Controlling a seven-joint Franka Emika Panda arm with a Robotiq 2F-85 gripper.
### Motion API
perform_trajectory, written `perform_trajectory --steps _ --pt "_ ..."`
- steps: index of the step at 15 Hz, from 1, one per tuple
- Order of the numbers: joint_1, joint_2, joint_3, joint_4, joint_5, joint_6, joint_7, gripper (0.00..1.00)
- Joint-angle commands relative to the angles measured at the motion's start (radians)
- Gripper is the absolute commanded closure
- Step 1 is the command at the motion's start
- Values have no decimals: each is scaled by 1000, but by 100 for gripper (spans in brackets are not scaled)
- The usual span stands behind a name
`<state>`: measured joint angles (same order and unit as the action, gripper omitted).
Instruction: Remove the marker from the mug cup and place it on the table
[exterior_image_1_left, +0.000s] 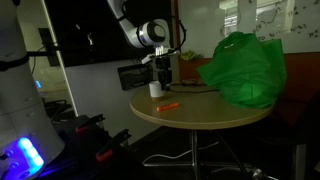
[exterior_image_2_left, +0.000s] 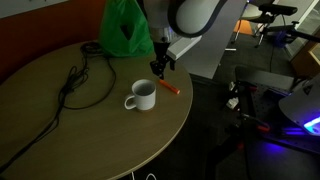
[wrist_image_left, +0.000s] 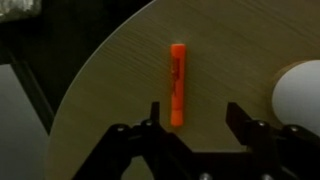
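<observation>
We find the small, thin orange-red stick-shaped marker (wrist_image_left: 177, 85) lying flat on the round, light tan wooden worktop (wrist_image_left: 110, 100). It is out of the small white cylindrical mug (wrist_image_left: 300, 95) and not touching it. It rests in the strip between the mug and the curved near edge of the worktop, closer to that edge than to the middle, as an exterior view confirms (exterior_image_2_left: 168, 89). The pincer (wrist_image_left: 197, 110) hangs just above it with its two fingers spread wide and nothing between them. In the wrist view the marker's long axis runs straight away from the pincer, across the line that joins the fingers. Its nearer end sits just inside the gap, close to the finger farther from the mug, and the rest of it stretches out ahead. From the side, in an exterior view, the pincer (exterior_image_1_left: 163, 72) stands beside the mug (exterior_image_1_left: 155, 89), with the marker (exterior_image_1_left: 168, 105) lower and nearer the edge. We judge the marker as just released, so the coming move is most likely a retreat from it. Because the marker lies so close to that one finger, we think any sideways drift could nudge it and roll it toward the edge. The crumpled green bag (exterior_image_2_left: 125, 30) and the black cable (exterior_image_2_left: 80, 80) lie well apart, toward the far edge.
</observation>
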<state>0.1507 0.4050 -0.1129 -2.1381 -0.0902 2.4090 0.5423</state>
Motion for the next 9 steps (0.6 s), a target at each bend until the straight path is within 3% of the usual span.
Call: perform_trajectory --steps 1,5,9 --pt "-48 -67 38 36 68 -147 -109 0" --pt "-62 -134 48 70 70 -286 -153 0" --pt "-69 -183 50 59 59 -284 -160 0"
